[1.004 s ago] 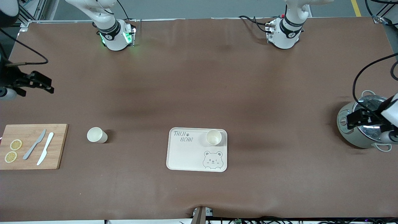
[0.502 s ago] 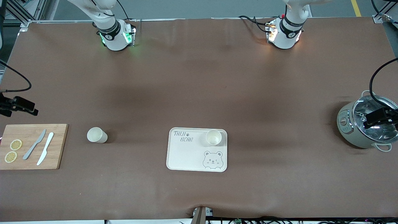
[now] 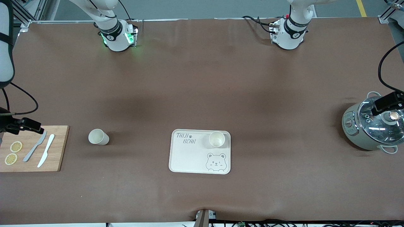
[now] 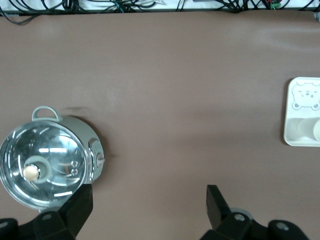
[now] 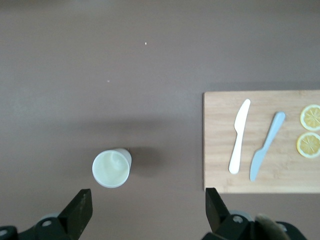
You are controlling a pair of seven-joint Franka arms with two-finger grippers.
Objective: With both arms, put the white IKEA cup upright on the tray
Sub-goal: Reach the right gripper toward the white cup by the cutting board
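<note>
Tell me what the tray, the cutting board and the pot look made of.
Tray: matte cream plastic or melamine, judging by its printed grey lettering and rounded moulded corners.
Cutting board: wood, possibly bamboo; tan with visible grain strips.
Pot: grey-green body, probably coated metal, under a shiny glass-looking lid that reflects the lights, with a pale knob.

Two glossy white robot arms, a right arm (image 3: 110,30) whose base glows green and a left arm (image 3: 292,30), wear black joint bands with small round markings, trail black cables, and end in a matte black right end effector (image 5: 145,212) and left end effector (image 4: 147,207).
</note>
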